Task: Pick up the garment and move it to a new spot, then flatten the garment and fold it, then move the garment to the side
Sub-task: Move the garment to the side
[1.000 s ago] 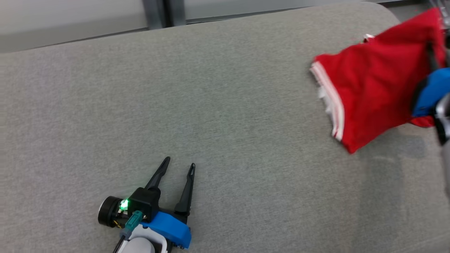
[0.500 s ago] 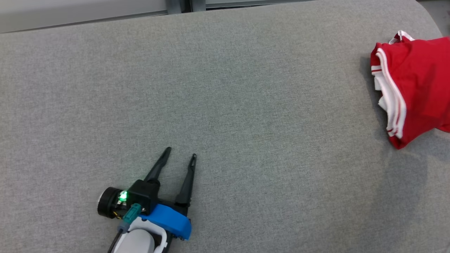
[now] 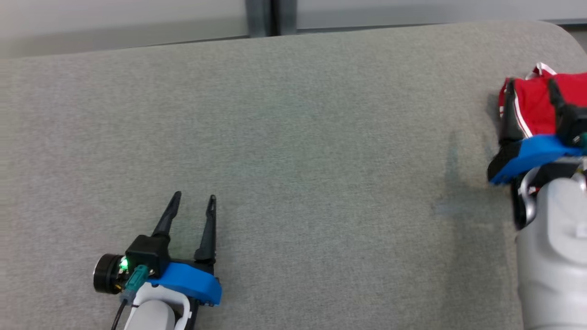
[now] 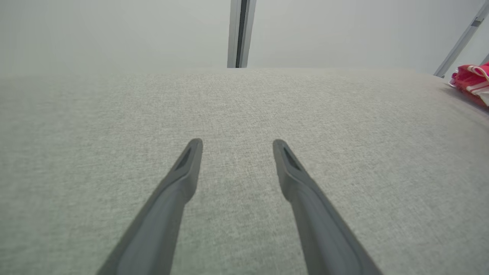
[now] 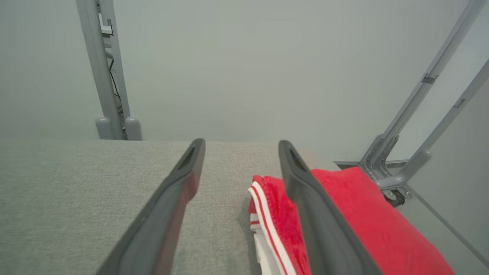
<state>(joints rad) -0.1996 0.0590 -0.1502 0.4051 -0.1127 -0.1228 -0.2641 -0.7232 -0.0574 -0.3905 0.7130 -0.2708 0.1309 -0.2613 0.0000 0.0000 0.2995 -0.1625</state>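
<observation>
Red garment [image 3: 534, 107] with white trim, bunched at the far right corner of the grey fabric surface [image 3: 293, 137]. Right gripper [image 3: 529, 85] over its near edge, fingers spread wide, clamping nothing. Left gripper [image 3: 194, 197] at the near left, fingers likewise apart, well apart from the garment.

Even, diffuse light at moderate brightness, with no glare.
The grey worktop [image 3: 293, 137] is lit evenly from above, and its weave is sharp at the centre of the head view. A faint, soft shadow lies on it beside the right gripper [image 3: 529, 83], which is slightly smeared. A narrow, darker shadow runs along the left edge of the red garment [image 3: 534, 110]. In both wrist views the fingers [image 4: 168, 214] soften towards the bottom edge. In the left wrist view the worktop's far edge bows slightly. A green lamp [image 3: 123, 264] glows behind the left gripper [image 3: 194, 197].
</observation>
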